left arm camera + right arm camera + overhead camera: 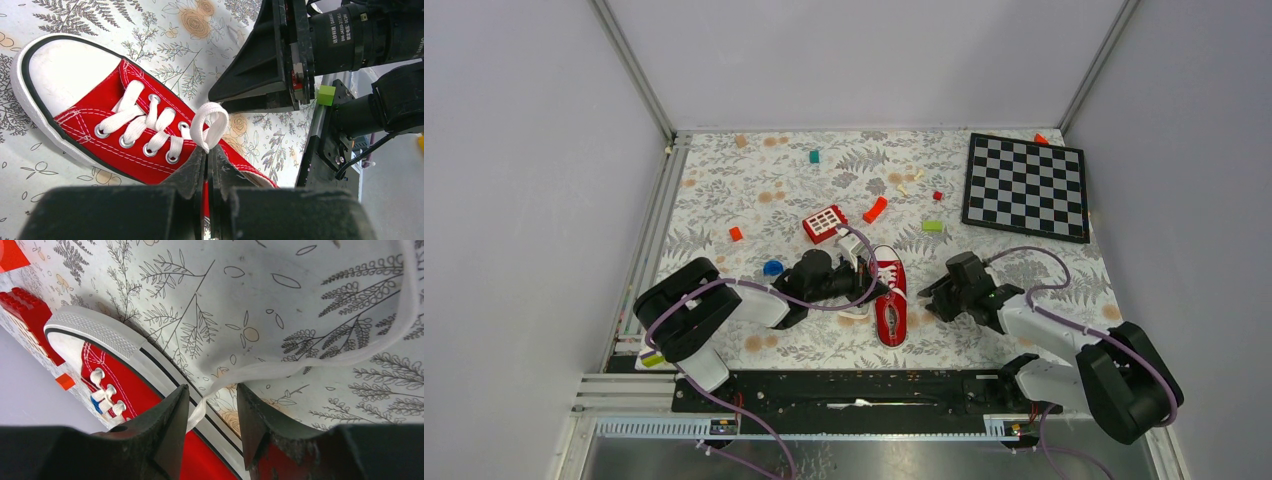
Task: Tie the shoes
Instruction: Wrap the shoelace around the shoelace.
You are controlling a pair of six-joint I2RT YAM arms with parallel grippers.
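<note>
Red block (824, 224) near sneaker (891, 312) toe

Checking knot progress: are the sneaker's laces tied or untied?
Untied. The left claw pinches one lace loop above the sneaker; the other lace trails loose over the table, running through the open right claw.

three cams, one shared red sneaker (890, 305)
top cam sits high over the near edge, looking down on the whole floral table (754, 190). both wrist cams are right up against the sneaker from opposite sides: left over the laces (145, 125) facing the right arm (345, 35), right low along the sole (100, 335).
</note>
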